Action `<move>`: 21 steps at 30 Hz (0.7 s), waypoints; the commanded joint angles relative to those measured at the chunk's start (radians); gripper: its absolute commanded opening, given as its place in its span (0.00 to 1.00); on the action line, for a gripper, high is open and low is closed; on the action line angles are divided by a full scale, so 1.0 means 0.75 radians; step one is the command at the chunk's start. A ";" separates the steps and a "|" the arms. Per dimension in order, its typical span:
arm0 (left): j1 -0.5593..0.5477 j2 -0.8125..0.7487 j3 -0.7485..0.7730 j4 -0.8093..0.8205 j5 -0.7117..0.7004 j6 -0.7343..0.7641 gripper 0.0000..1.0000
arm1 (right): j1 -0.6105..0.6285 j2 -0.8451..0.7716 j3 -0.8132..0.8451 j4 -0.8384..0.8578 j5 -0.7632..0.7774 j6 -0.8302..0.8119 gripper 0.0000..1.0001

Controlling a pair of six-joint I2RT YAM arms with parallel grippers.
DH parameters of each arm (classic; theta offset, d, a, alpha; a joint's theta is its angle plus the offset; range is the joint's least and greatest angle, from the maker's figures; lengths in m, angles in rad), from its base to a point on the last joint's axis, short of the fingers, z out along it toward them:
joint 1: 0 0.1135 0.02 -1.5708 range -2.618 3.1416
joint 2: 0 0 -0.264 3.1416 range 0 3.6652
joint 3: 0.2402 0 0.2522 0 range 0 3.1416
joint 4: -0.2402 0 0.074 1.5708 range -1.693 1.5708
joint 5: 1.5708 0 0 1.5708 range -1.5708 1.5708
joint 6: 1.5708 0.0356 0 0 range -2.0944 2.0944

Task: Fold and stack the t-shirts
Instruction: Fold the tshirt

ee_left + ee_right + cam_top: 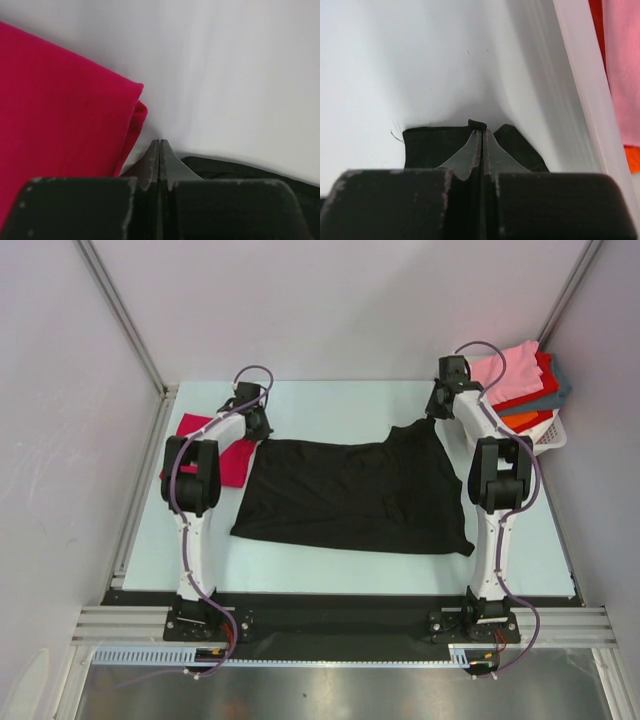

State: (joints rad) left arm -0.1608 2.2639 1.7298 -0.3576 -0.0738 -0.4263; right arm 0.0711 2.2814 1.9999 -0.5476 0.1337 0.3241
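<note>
A large black t-shirt (350, 495) lies spread on the table. My right gripper (432, 412) is at its far right corner, shut on a pinch of the black cloth (430, 147) that pokes out past the gripper's tips (481, 129) and is lifted a little. My left gripper (260, 427) is at the shirt's far left corner with its jaws shut (159, 144). Black cloth (240, 167) lies just right of its fingers, and none shows between the tips. A folded magenta-red t-shirt (234, 462) lies left of it, partly under the left arm, and fills the left of the left wrist view (60, 110).
A white slatted basket (553, 436) stands at the far right corner, piled with pink (508, 370), red, orange and teal shirts. Its white rim (580, 75) and the pink cloth (625, 65) are close on the right of my right gripper. Enclosure walls stand on three sides.
</note>
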 commanded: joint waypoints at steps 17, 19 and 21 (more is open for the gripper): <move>0.016 -0.290 -0.208 0.203 -0.022 -0.025 0.00 | -0.009 -0.377 -0.327 0.129 -0.021 0.053 0.00; 0.016 -0.290 -0.218 0.207 -0.020 -0.031 0.00 | -0.009 -0.411 -0.357 0.129 -0.017 0.055 0.00; 0.018 -0.302 -0.238 0.215 -0.024 -0.035 0.00 | -0.009 -0.438 -0.386 0.133 -0.013 0.061 0.00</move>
State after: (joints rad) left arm -0.1558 2.1052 1.5768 -0.2298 -0.0769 -0.4316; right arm 0.0677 2.0346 1.7344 -0.4728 0.1158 0.3557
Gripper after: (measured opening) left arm 0.006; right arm 0.010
